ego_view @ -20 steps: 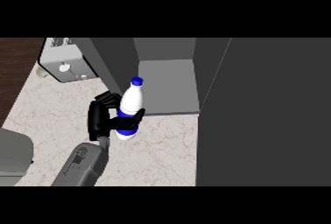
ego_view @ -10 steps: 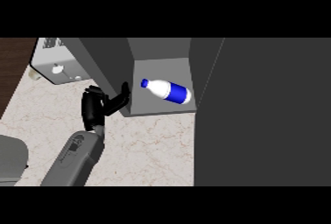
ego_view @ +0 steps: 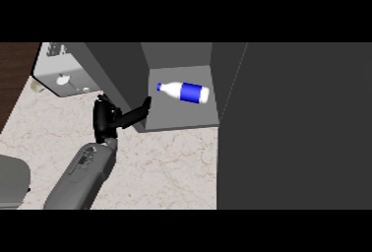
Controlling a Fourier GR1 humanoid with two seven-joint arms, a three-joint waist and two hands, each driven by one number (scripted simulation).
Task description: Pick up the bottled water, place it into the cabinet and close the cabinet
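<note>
Head view: bottled water (ego_view: 185, 92) inside cabinet (ego_view: 178, 119)

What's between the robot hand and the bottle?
Head view: only bare cabinet floor. The bottle lies on its side inside; the left robot hand is at the opening's left edge, not touching it.

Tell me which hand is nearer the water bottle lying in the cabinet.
Left. The left hand is open, just left of the bottle, by the cabinet's left edge and apart from the bottle. The right hand is not in view.
</note>
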